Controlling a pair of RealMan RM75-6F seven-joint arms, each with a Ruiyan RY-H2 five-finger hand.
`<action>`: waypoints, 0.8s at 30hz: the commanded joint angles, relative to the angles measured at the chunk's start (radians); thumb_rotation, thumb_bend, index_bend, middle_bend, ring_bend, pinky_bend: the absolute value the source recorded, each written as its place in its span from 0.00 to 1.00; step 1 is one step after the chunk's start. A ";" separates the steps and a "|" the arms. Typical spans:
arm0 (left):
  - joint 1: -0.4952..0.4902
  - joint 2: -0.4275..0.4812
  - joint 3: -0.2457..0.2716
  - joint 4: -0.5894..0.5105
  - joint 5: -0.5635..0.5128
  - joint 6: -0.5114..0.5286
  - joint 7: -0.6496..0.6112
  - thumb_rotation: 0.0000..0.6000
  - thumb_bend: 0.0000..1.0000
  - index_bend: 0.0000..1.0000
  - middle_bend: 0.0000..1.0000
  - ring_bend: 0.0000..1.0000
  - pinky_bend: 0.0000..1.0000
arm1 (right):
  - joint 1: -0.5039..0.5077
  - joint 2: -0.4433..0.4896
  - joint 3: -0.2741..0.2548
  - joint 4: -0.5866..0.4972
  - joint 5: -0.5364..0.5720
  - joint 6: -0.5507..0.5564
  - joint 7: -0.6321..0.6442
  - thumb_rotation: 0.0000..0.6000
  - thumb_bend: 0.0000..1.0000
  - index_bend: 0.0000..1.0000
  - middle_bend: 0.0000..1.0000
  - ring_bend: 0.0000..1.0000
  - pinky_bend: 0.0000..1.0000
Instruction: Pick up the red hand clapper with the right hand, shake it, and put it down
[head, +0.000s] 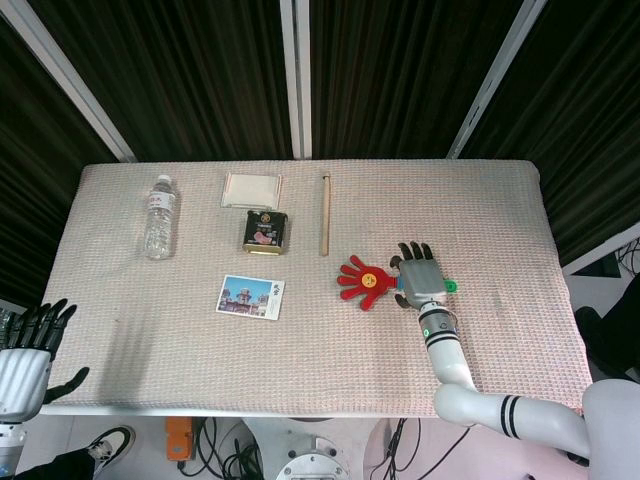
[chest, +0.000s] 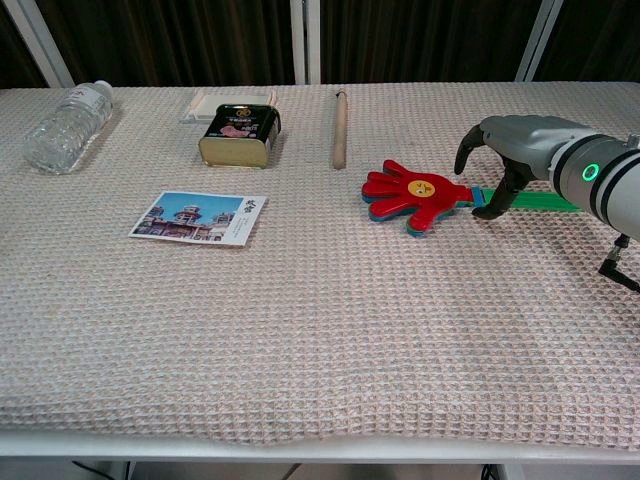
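The red hand clapper (head: 360, 282) (chest: 412, 195) lies flat on the woven table cover, right of centre, with its green handle (chest: 545, 200) pointing right. My right hand (head: 422, 278) (chest: 515, 145) arches over that handle just behind the red head. Its fingers curve down on either side of the handle with dark fingertips (chest: 488, 211) near the cloth, and it does not grip the handle. The hand hides most of the handle in the head view; only the handle's green end (head: 450, 286) shows. My left hand (head: 25, 355) hangs off the table's front left corner, fingers apart, holding nothing.
At the back left lie a water bottle (head: 158, 217) (chest: 68, 127), a white pad (head: 251, 189), a dark tin (head: 262, 231) (chest: 238, 135) and a wooden stick (head: 324, 214) (chest: 339, 127). A postcard (head: 250, 297) (chest: 198, 218) lies left of the clapper.
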 joint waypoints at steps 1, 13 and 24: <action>0.002 0.002 0.001 0.000 -0.002 0.000 -0.004 1.00 0.18 0.04 0.00 0.00 0.00 | 0.001 -0.013 -0.002 0.011 -0.004 0.009 0.007 1.00 0.20 0.34 0.10 0.00 0.00; 0.009 0.004 0.000 0.011 -0.008 0.007 -0.019 1.00 0.18 0.04 0.00 0.00 0.00 | 0.013 -0.058 -0.002 0.061 0.001 0.008 0.020 1.00 0.30 0.37 0.11 0.00 0.00; 0.012 0.002 -0.001 0.018 -0.013 0.008 -0.027 1.00 0.18 0.04 0.00 0.00 0.00 | 0.018 -0.072 -0.001 0.083 0.005 -0.004 0.028 1.00 0.32 0.42 0.13 0.00 0.00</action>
